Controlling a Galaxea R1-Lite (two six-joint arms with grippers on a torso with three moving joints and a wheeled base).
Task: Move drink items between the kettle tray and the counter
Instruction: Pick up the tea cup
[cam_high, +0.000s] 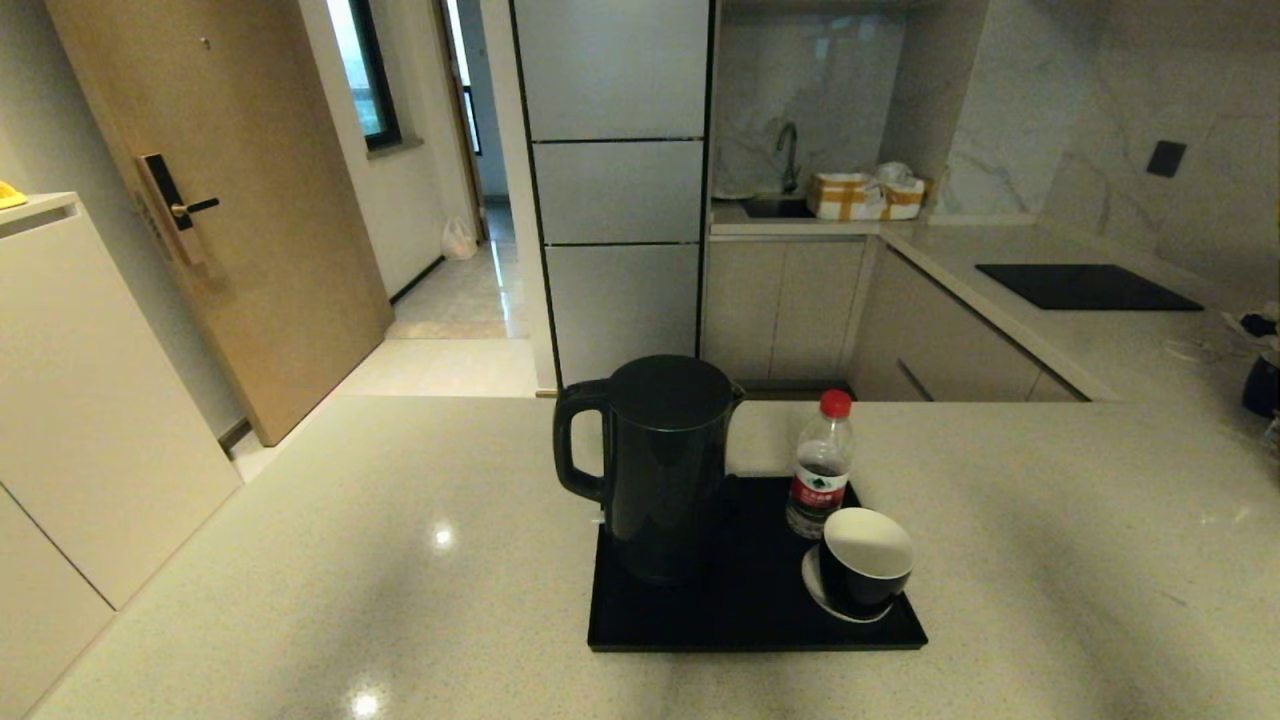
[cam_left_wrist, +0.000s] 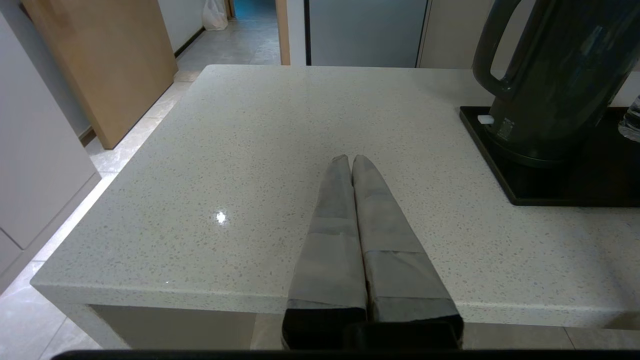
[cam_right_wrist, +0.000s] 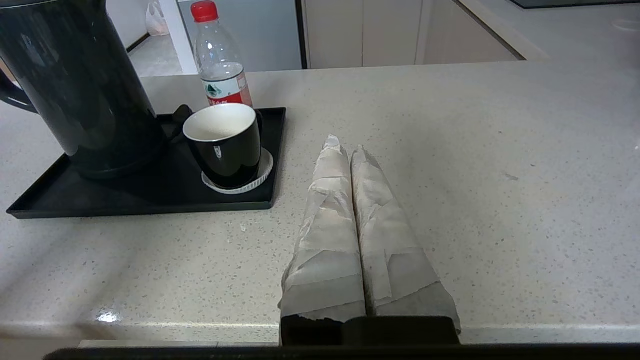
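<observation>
A flat black kettle tray (cam_high: 740, 625) lies on the pale speckled counter (cam_high: 300, 560). On it stand a tall black kettle (cam_high: 660, 465), a clear bottle (cam_high: 820, 470) with red cap and label, and a black cup (cam_high: 865, 560) with a white inside on a white saucer. The right wrist view shows the cup (cam_right_wrist: 225, 142), the bottle (cam_right_wrist: 220, 60) and the kettle (cam_right_wrist: 75, 85) on the tray (cam_right_wrist: 150, 200). My right gripper (cam_right_wrist: 345, 145) is shut and empty over the counter beside the tray. My left gripper (cam_left_wrist: 350, 159) is shut and empty, left of the kettle (cam_left_wrist: 555, 80). Neither gripper shows in the head view.
A black cooktop panel (cam_high: 1085, 287) sits on the side counter at the back right, with dark items (cam_high: 1262, 375) at the far right edge. A sink with yellow-taped white boxes beside it is behind. The counter's front edge (cam_left_wrist: 200, 295) lies just under both grippers.
</observation>
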